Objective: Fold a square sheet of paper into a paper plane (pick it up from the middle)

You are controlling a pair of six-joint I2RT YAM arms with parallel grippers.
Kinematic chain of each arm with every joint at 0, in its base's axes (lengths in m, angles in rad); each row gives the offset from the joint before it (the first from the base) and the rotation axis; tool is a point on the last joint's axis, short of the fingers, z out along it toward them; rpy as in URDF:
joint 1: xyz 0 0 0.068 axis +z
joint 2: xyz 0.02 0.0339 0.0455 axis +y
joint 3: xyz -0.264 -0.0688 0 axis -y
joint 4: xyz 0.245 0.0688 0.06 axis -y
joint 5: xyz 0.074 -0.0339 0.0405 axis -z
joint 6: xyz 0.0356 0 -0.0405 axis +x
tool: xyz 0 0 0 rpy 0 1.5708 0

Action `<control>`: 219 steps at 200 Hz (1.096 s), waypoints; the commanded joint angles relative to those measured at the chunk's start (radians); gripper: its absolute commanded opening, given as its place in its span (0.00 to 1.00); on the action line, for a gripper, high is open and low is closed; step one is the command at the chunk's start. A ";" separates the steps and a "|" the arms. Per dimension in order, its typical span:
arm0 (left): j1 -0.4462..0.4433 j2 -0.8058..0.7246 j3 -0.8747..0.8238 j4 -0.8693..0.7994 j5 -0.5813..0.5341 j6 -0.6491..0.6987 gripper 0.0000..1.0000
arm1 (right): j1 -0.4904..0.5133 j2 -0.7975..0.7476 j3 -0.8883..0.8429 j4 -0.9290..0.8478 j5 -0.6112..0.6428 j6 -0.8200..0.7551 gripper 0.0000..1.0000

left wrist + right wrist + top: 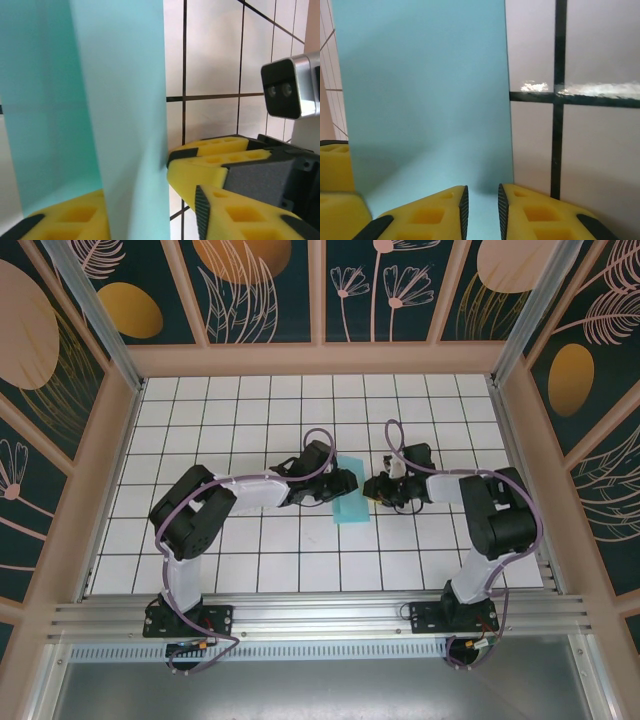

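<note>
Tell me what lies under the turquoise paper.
Under the turquoise paper is the white grid-tiled table; its tiles and dark lines show beside the sheet. The patch directly beneath is covered, so anything there cannot be seen.

Left arm (200,510) bent at the elbow, reached right toward mid-table, right arm (495,510) folded likewise, reached left, both wrists held low, left gripper (343,483) faced right gripper (378,490) at close range, left fingers (65,222) stood partly spread, right fingers (435,212) stood a thin slit apart.
</note>
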 commanded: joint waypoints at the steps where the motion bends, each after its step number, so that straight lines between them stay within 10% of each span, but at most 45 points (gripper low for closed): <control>1: 0.014 0.012 0.013 -0.022 -0.003 -0.005 0.33 | -0.011 -0.079 -0.029 -0.057 0.037 -0.010 0.30; 92: 0.018 -0.065 -0.062 -0.023 0.017 -0.009 0.03 | -0.022 -0.596 -0.191 -0.043 0.220 -0.057 0.50; 119: 0.019 -0.138 -0.128 -0.043 0.021 0.000 0.02 | -0.049 -0.576 -0.172 -0.090 0.184 0.016 0.99; 158: 0.018 -0.229 -0.224 -0.094 -0.003 0.023 0.04 | -0.054 -0.482 -0.154 -0.089 0.032 -0.006 0.96; 219: 0.019 -0.218 -0.220 -0.069 0.005 -0.019 0.06 | 0.405 -0.716 -0.311 0.059 0.433 -0.165 0.70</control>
